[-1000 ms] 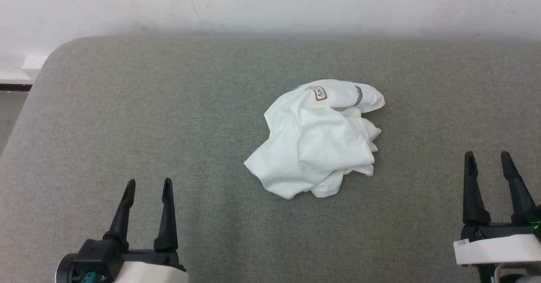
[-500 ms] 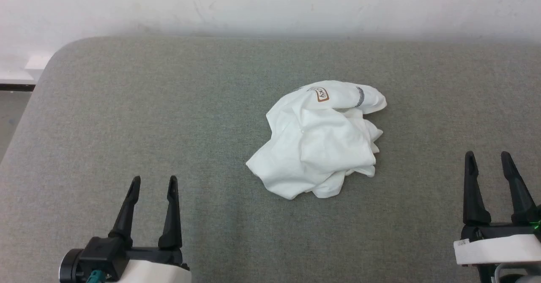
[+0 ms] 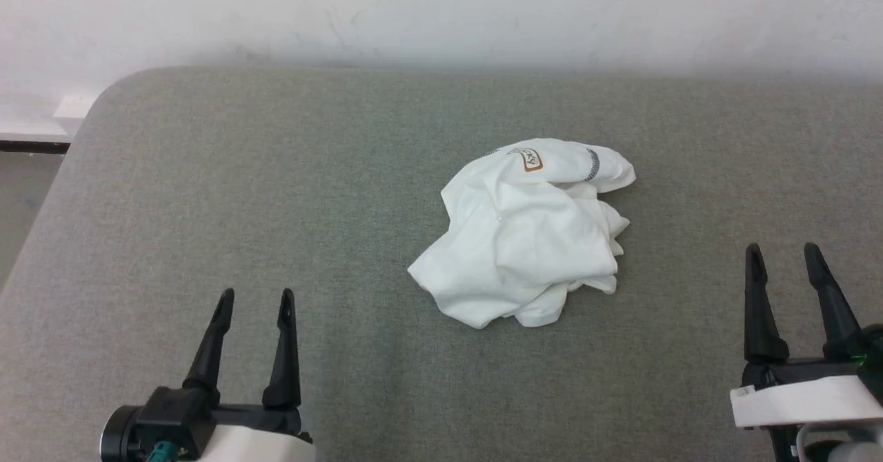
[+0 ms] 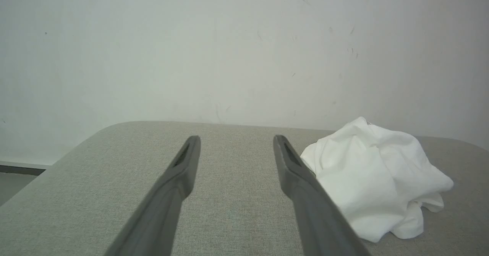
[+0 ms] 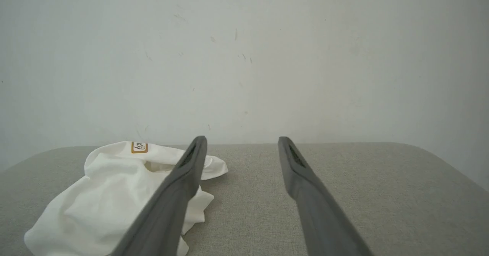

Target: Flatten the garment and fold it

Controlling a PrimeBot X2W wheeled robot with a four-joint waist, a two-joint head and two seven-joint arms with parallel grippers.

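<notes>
From the head view, the garment (image 3: 528, 231) lies crumpled on the grey cushion (image 3: 276, 172), with its brown-bordered patch (image 3: 531, 161) and a strip of dark stitching (image 3: 593, 164) at its far edge. The left gripper (image 3: 256, 296) and right gripper (image 3: 782, 248) sit well apart from it on either side, fingers spread and empty. The left wrist view shows the heap's height (image 4: 374, 172) beside the left gripper's parted fingers (image 4: 237, 138), but no patch. The right wrist view shows the patch (image 5: 139, 147) atop the heap (image 5: 107, 195), beside the right gripper's spread fingers (image 5: 240, 138).

Grey fabric surface (image 3: 276, 193), rounded corner; scuffed white wall (image 3: 441, 7) behind; dark baseboard strip (image 3: 31, 146).
</notes>
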